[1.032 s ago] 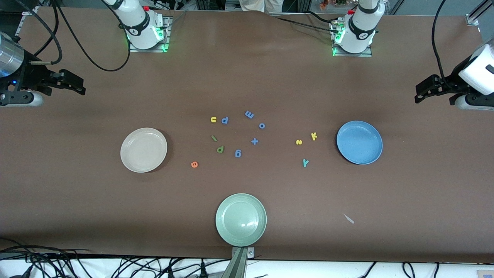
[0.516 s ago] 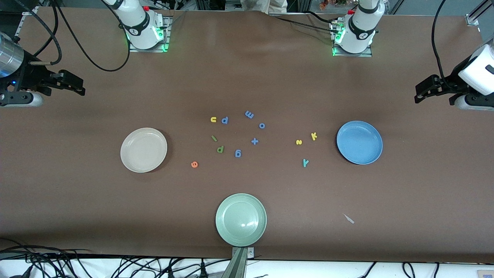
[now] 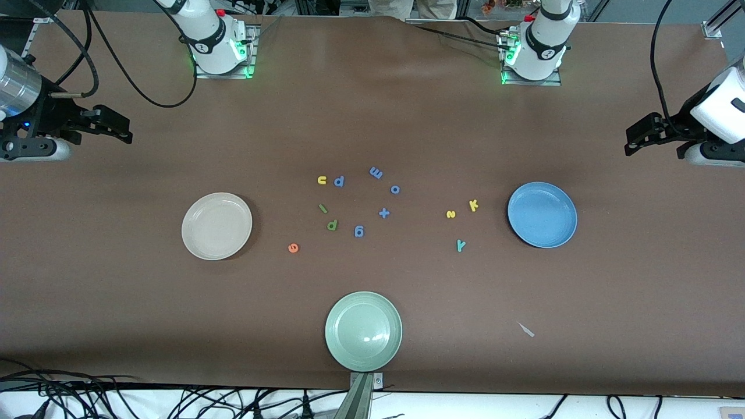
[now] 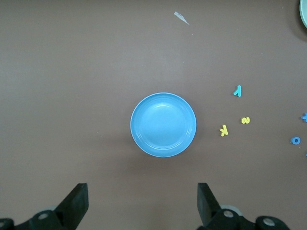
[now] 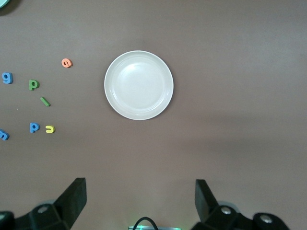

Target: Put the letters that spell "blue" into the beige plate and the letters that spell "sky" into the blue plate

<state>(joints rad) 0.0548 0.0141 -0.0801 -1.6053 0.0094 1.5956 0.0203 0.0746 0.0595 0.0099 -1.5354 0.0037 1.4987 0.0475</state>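
The brown table point(image 3: 116, 302) carries the beige plate point(image 3: 216, 226) toward the right arm's end, the blue plate point(image 3: 542, 215) toward the left arm's end, and a pale green plate point(image 3: 363, 331) nearest the front camera. High over the table's two ends, the left gripper point(image 3: 637, 139) and right gripper point(image 3: 119, 129) each wait with fingers spread wide, holding nothing. Between the plates lie the olive "p" point(image 3: 332, 224), green "l" point(image 3: 322, 208), yellow "u" point(image 3: 322, 180) and orange "e" point(image 3: 293, 248) closer to the beige plate, the yellow "s" point(image 3: 450, 214), yellow "k" point(image 3: 473, 205) and teal "y" point(image 3: 460, 245) closer to the blue plate, with blue letters point(image 3: 358, 231) in the middle.
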